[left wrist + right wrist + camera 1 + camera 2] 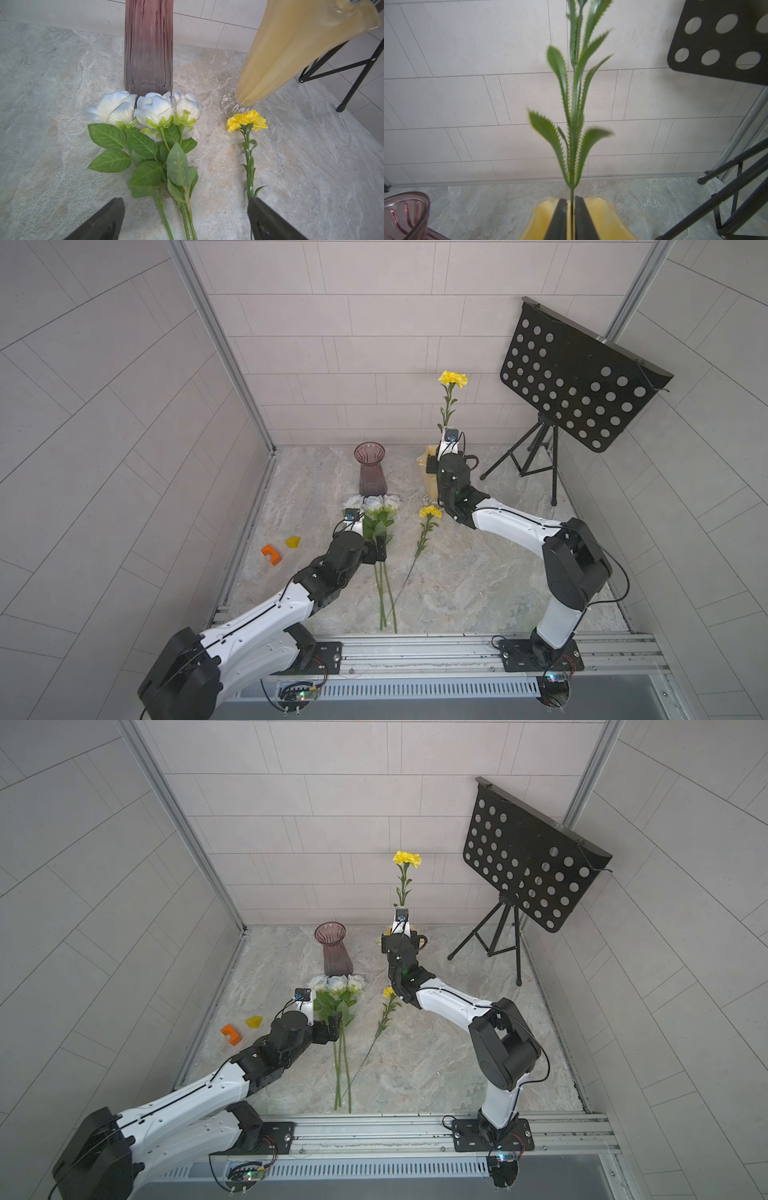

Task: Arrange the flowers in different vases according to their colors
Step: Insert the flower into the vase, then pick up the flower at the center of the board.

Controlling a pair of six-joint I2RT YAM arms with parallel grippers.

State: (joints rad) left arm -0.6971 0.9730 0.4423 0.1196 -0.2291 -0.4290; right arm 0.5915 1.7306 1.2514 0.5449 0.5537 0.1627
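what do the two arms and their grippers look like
The left arm and right arm match: white curved shells between bulky black joints, thin black cables along them, black base plates bolted to a metal rail. Jaws are flat, black, tapered.

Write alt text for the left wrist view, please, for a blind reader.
Three white roses lie on the table, heads beside a purple vase; a yellow flower lies beside a yellow vase. The left gripper is open.
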